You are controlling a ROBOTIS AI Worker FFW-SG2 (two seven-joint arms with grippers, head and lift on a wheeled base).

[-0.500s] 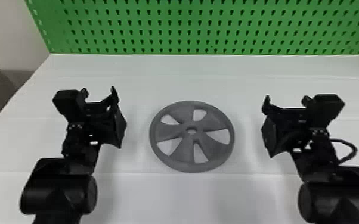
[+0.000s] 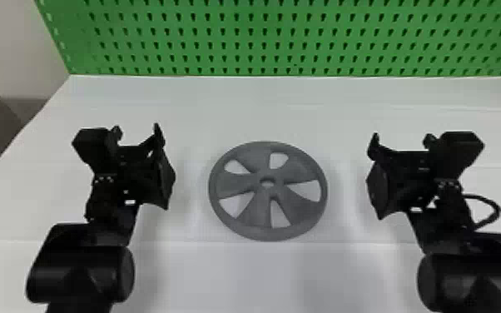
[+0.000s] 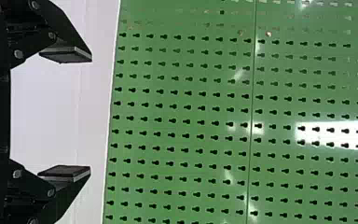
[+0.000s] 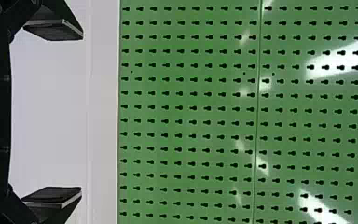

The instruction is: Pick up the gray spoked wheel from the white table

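This looks like a workshop or a robotics lab; which of the 2, I cannot tell. A glossy green pegboard panel (image 2: 237, 52) with rows of keyhole slots rises beyond the left black 2-fingered tool (image 2: 136, 129) and the right black 2-fingered tool (image 2: 402, 138), along a flat white surface (image 2: 262, 274) beneath them.

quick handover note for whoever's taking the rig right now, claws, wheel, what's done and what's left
Left claw: open, nothing in it, left of the wheel.
Right claw: open, nothing in it, right of the wheel.
Gray spoked wheel: lying flat on the white table, between the claws, touching neither.
Done: no grasp made yet.
To do: grip the wheel and lift it off the table.
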